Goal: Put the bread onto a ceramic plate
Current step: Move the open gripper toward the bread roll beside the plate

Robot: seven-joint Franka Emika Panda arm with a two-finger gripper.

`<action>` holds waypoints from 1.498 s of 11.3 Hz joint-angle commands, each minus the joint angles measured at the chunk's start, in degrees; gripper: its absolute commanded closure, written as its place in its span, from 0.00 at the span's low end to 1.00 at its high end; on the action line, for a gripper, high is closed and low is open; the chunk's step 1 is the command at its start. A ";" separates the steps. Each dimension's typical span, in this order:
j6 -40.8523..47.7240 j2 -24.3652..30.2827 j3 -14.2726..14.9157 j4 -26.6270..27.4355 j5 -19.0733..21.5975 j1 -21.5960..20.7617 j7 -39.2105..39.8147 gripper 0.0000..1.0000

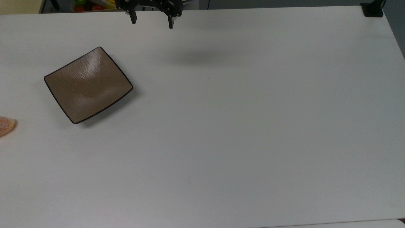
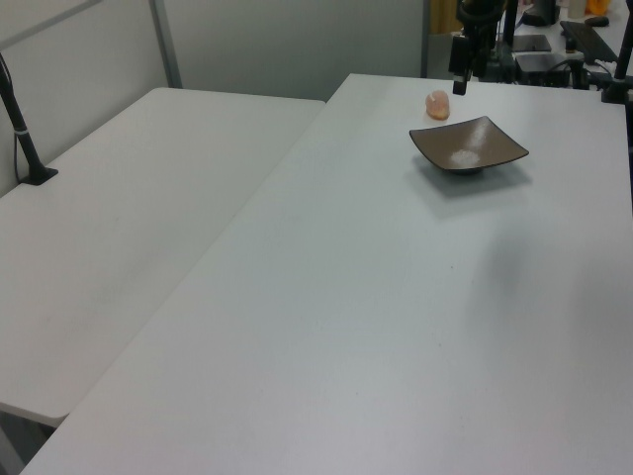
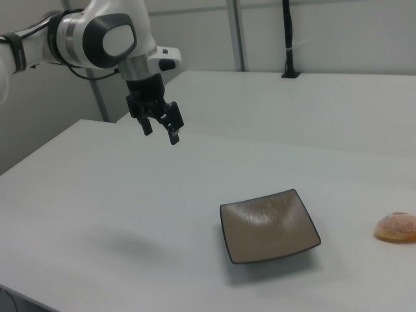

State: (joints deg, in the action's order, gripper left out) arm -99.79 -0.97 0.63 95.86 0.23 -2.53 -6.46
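Observation:
The ceramic plate [image 1: 88, 85] [image 2: 469, 146] [image 3: 269, 225] is square, glossy brown with a thin dark rim, and lies bare on the white table. The bread [image 1: 5, 125] [image 2: 437, 104] [image 3: 396, 227], a small orange-brown sugary roll, rests on the table beyond the plate, cut by the top view's left edge. My gripper [image 1: 152, 21] [image 3: 161, 131] hangs open and holds nothing, high above the table at the top view's upper edge, well apart from plate and bread.
The white table [image 1: 240, 133] stretches wide to the top view's right. A second white table [image 2: 119, 218] adjoins it. A black clamp post [image 1: 372, 9] stands at the far right corner. A container of colourful fruit [image 1: 91, 5] sits behind the table.

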 commanded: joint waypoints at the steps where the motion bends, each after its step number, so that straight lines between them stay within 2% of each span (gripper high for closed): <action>1: -1.11 1.41 0.95 2.05 -0.67 -0.73 3.01 0.00; 9: -1.89 0.54 1.13 1.70 -0.59 0.32 2.24 0.00; 14: -9.96 -1.92 1.48 1.17 -0.50 7.08 1.10 0.00; 17: -18.83 -6.39 1.48 -1.01 -0.50 13.05 -5.57 0.00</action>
State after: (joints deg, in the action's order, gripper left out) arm -112.89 -4.38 2.17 96.29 0.21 6.85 -7.51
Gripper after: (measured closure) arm 0.000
